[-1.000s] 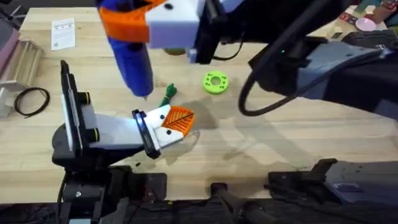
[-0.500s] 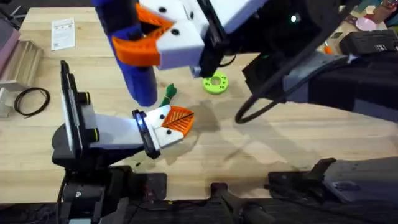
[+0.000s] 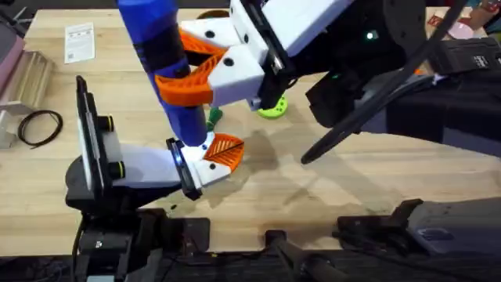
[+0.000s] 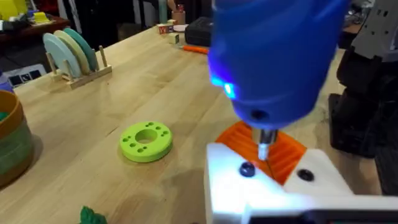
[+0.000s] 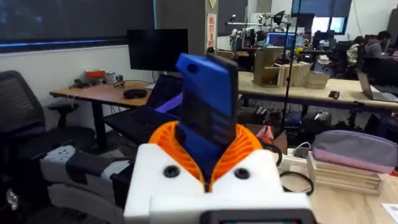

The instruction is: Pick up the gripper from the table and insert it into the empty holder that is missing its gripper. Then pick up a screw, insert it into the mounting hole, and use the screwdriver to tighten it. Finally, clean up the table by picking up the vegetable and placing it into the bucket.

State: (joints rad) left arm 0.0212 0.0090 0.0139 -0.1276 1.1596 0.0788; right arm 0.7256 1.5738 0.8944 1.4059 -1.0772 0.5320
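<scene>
My right gripper [image 3: 182, 80] reaches across from the right and is shut on the blue screwdriver [image 3: 160, 47], its orange pads clamping the barrel [image 5: 208, 99]. The screwdriver stands nearly upright, its metal tip [image 4: 263, 148] just above the white holder [image 4: 261, 186] on my left gripper [image 3: 221, 153]. A dark screw [image 4: 247, 169] sits in the holder's hole, slightly beside the tip. The orange gripper [image 4: 289, 152] is seated in the holder, and the left fingers lie together. The dark-green vegetable [image 3: 213, 117] lies on the table just behind the holder. The bucket [image 4: 9, 146] stands farther off.
A bright-green disc [image 4: 146, 140] lies near the vegetable. A black cable loop [image 3: 39, 125], a paper card [image 3: 80, 41] and a slatted rack [image 3: 31, 70] sit at the table's left. A rack of plates [image 4: 74, 53] and an orange pen [image 4: 196, 48] stand farther away.
My right arm has swung the screwdriver down and to the right, bringing its tip from beside the vegetable to over the holder. The left arm has stayed still.
</scene>
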